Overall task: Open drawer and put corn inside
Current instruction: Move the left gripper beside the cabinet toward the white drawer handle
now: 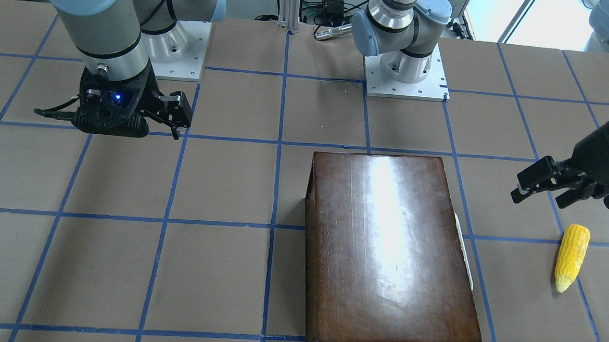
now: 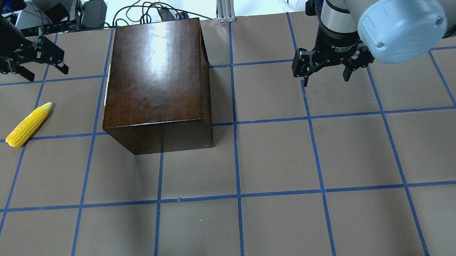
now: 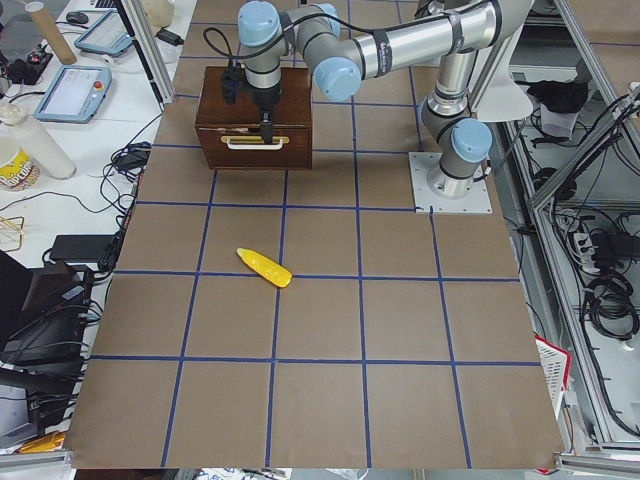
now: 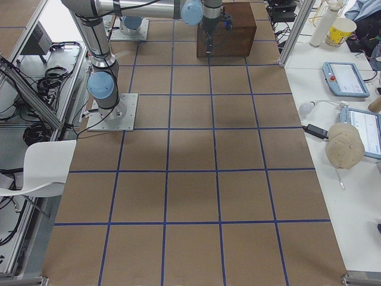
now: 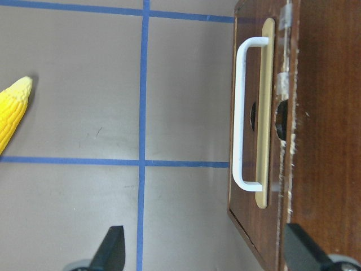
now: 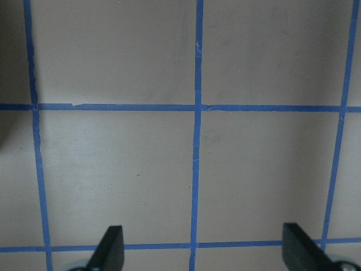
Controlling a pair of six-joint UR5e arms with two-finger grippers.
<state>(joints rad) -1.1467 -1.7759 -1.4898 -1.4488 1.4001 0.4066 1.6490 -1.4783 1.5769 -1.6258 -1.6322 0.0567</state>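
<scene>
The glossy dark-brown box (image 2: pixel 154 70) stands on the table, also seen from the front (image 1: pixel 391 248). Its drawer (image 5: pixel 248 152) is shut, and its chipped front with a white handle (image 5: pixel 239 113) faces my left side. The yellow corn (image 2: pixel 28 124) lies on the table to the left of the box, away from it; it also shows in the front view (image 1: pixel 572 256) and at the left wrist view's edge (image 5: pixel 11 110). My left gripper (image 2: pixel 47 71) is open and empty, above the table between corn and drawer front. My right gripper (image 2: pixel 325 79) is open and empty, well to the right of the box.
The brown table top (image 2: pixel 274 160) carries a blue tape grid. Arm bases (image 1: pixel 406 72) stand on my side of the table. Cables and equipment (image 2: pixel 57 14) lie beyond the far edge, behind the box.
</scene>
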